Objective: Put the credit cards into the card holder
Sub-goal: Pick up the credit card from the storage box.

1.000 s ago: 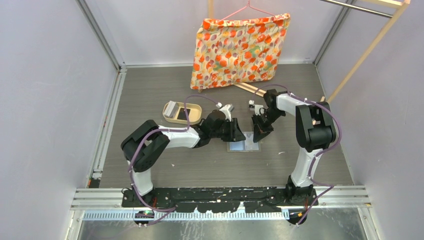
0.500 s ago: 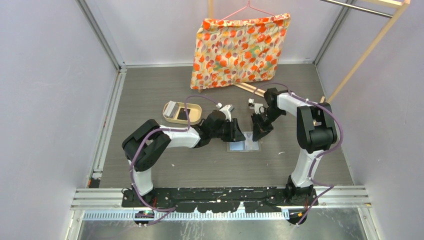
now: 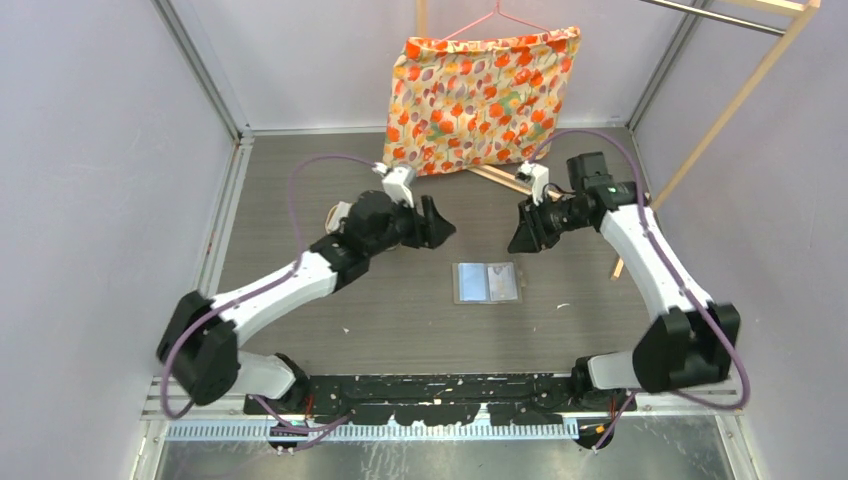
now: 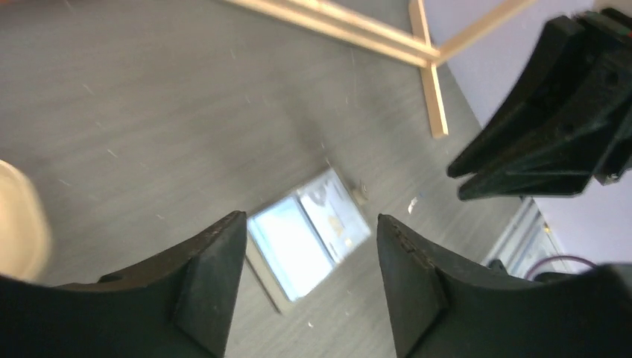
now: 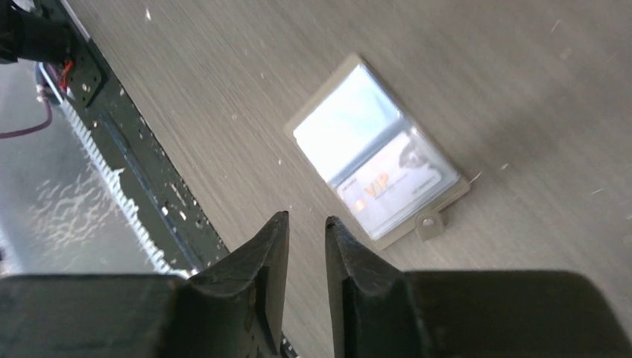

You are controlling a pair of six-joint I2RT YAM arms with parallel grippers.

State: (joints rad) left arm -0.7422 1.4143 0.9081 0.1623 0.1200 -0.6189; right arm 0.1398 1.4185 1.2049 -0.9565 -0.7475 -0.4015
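Note:
The card holder (image 3: 487, 283) lies open and flat on the grey table, with pale clear pockets. A pale card marked VIP (image 5: 395, 186) sits in one pocket; the other pocket (image 5: 346, 127) looks blank. The holder also shows in the left wrist view (image 4: 309, 231). My left gripper (image 3: 440, 228) hangs above and back-left of the holder, jaws wide open and empty. My right gripper (image 3: 515, 240) hangs above and back-right of it, jaws a narrow gap apart with nothing between them. No other cards are in view.
The tan tray (image 3: 336, 211) is mostly hidden behind my left arm. A flowered cloth (image 3: 478, 100) hangs at the back. Wooden rack slats (image 3: 500, 178) lie on the table behind the grippers. The black base rail (image 5: 112, 142) runs along the near edge.
Both grippers have lifted off the card holder and pulled back, the left toward the back left, the right almost straight up. The holder now lies uncovered.

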